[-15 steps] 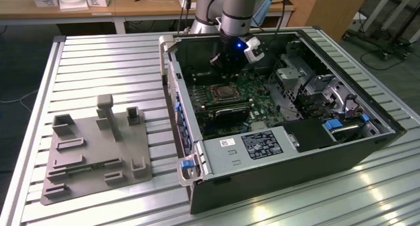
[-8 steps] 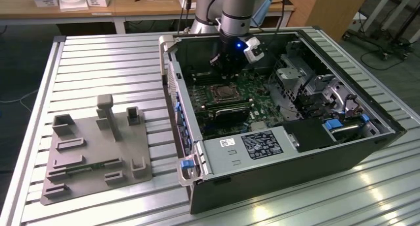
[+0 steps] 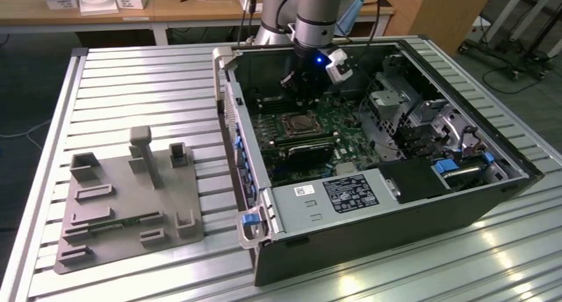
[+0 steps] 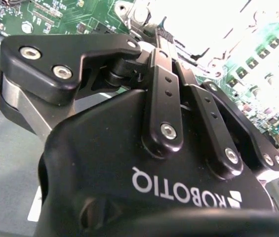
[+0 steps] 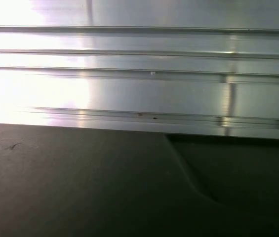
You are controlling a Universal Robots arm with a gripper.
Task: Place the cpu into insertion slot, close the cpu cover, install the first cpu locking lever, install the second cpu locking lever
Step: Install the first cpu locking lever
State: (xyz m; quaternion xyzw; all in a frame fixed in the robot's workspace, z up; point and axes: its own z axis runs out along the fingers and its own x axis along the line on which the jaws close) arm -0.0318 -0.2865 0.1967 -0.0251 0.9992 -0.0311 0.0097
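Over the open pc case (image 3: 378, 243), the pincer (image 3: 299, 95) is hovering just above the socket, where the cpu (image 3: 301, 124) is sitting w/ the cpu cover (image 3: 283, 123) seemingly lying down round it. Seen from the second wrist view, the pincer (image 4: 155, 34) tips are looking drawn together; can't tell if anything's between. Risk, imo: descending off-line, it's scraping the motherboard (image 3: 351, 141) or skidding off a lever, cover popping up.
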